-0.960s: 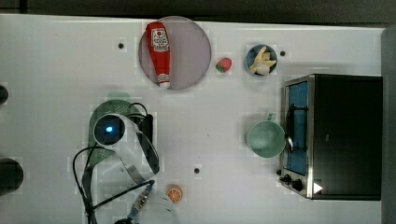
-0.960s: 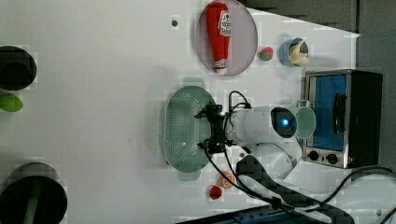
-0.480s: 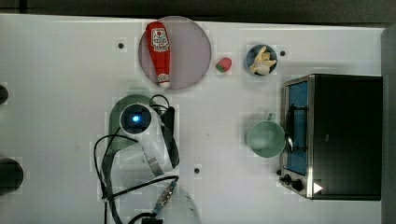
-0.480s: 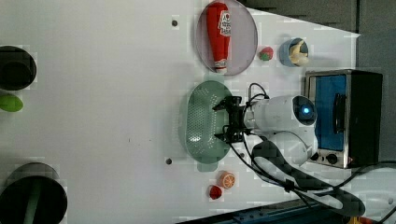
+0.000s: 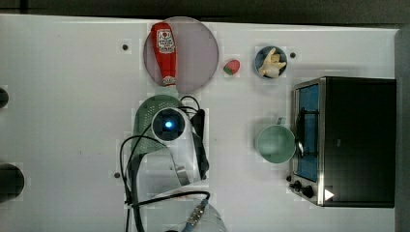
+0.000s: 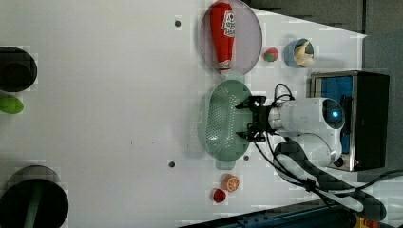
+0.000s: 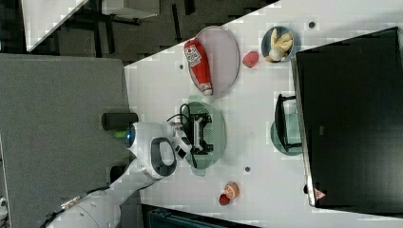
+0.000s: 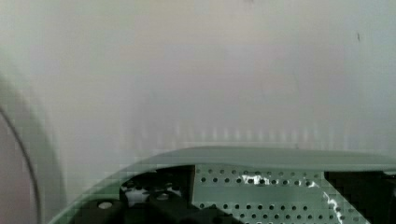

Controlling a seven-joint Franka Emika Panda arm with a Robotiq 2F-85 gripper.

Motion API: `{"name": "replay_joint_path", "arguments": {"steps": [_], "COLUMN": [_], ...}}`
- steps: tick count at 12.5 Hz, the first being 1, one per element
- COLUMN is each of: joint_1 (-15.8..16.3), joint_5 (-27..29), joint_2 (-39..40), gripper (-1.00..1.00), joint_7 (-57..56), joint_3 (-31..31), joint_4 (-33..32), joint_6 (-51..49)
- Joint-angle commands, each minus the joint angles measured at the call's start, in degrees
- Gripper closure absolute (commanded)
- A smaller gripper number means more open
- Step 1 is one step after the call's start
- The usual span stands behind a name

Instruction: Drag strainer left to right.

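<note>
Strainer (image 6: 221, 124) under my claw: it sits on the white table (image 6: 119, 109) just below the round grey plate (image 6: 247, 42) in the left view, its upper end close to that plate's edge, though I cannot tell if they touch. It is an oblong, pale mint-green bowl dotted with fine holes, mouth facing up. In the left view its long axis runs up and down the picture, with one small tab handle showing at its lower end. In the right view the long axis also runs up and down, from near the plate toward the small orange slice (image 7: 231, 190) and red piece (image 7: 223, 199) lying beyond its lower end.

My gripper (image 6: 250, 118) reaches into the strainer from the left view's right, over its right-hand rim, with my two black fingers spread wide apart along the strainer's long axis and holding nothing between them. One finger (image 6: 255, 100) stands toward the plate end, the other toward the handle end. In the wrist view the perforated wall (image 8: 261, 191) lies between the dark finger shapes.

In the top view my arm covers most of the strainer, and its green rim (image 5: 145, 116) shows on the top view's left of my wrist. A red ketchup bottle (image 5: 164, 50) lies on the plate. The mint-green cup (image 5: 275, 143) stands well apart, beside the toaster oven (image 5: 348, 140).
</note>
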Motion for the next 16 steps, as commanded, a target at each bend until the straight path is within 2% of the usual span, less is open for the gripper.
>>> {"name": "replay_joint_path", "arguments": {"steps": [1,16], "joint_1": [-0.33,-0.43], "joint_5": [-0.37,-0.37], "joint_2": [-0.41,-0.62], "gripper": [-1.0,-1.0], "joint_7": [-6.71,-21.2], "joint_3": [-2.54,-16.69], "joint_4": [0.99,1.07], "joint_6": [-0.99,0.04]}}
